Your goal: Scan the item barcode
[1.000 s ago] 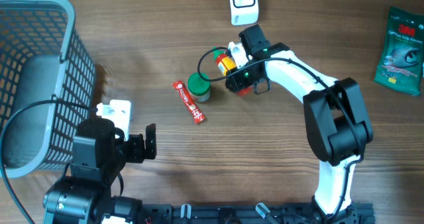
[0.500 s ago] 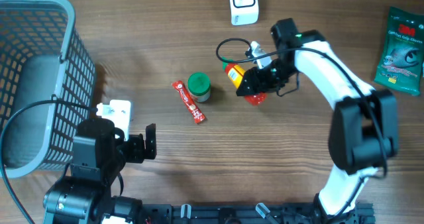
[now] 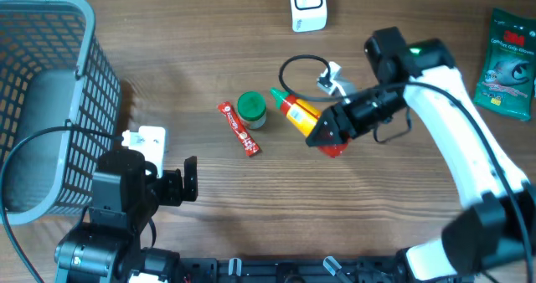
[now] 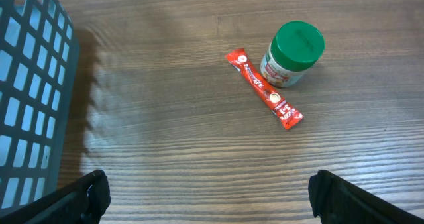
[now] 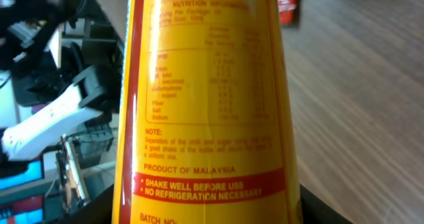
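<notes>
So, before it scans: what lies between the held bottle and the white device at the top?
Overhead view: only a black cable loop over bare table between bottle and device.

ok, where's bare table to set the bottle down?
Bare wood between basket and red sachet, and the wide strip on the robot's side of the sachet. Crowded around green-lidded jar, sachet and the yellow bottle in the right gripper.
</notes>
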Controlling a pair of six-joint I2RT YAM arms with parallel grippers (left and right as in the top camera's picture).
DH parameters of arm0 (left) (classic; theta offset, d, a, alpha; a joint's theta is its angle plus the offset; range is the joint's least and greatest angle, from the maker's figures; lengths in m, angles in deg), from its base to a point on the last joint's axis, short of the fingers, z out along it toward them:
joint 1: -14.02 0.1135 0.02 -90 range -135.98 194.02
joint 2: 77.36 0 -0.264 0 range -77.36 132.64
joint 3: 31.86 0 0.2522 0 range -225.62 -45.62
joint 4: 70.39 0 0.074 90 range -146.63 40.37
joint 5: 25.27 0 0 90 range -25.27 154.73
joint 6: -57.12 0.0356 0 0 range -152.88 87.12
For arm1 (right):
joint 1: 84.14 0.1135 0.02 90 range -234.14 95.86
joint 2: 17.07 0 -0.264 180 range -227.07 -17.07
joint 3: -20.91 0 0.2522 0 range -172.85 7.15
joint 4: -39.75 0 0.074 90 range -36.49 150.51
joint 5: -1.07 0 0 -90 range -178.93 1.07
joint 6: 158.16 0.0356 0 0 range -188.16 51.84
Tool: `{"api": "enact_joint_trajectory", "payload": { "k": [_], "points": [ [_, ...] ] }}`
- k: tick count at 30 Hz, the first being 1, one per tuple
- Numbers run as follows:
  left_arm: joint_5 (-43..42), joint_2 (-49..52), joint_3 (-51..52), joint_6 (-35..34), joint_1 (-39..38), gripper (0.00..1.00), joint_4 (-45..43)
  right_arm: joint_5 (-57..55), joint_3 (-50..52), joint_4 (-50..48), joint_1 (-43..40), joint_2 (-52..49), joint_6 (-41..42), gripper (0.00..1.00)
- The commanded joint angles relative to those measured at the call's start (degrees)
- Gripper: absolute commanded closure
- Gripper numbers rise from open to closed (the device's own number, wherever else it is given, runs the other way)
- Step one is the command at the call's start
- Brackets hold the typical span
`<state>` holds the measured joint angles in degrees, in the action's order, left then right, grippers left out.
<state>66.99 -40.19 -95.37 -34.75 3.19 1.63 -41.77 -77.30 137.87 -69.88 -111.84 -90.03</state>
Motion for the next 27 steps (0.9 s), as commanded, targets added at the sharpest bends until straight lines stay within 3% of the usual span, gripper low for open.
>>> {"api": "enact_joint_trajectory", "payload": {
  "k": [1,7,14,27],
  "points": [
    [-0.26,-0.31,0.33,-0.55,-0.31,0.0,-0.15,3.54,-0.98,3.48,0.24,7.08,-5.46,0.6],
    [-0.26,-0.31,0.33,-0.52,-0.31,0.0,-0.15,4.68,5.73,2.1,0.24,17.49,-5.25,0.6],
    [-0.26,-0.31,0.33,-0.55,-0.31,0.0,-0.15,10.93,19.82,-9.66,0.24,28.48,-0.52,0.54],
    [-0.26,-0.31,0.33,-0.55,-0.31,0.0,-0.15,10.91,24.57,-15.52,0.24,29.4,4.63,0.55]
  ]
}}
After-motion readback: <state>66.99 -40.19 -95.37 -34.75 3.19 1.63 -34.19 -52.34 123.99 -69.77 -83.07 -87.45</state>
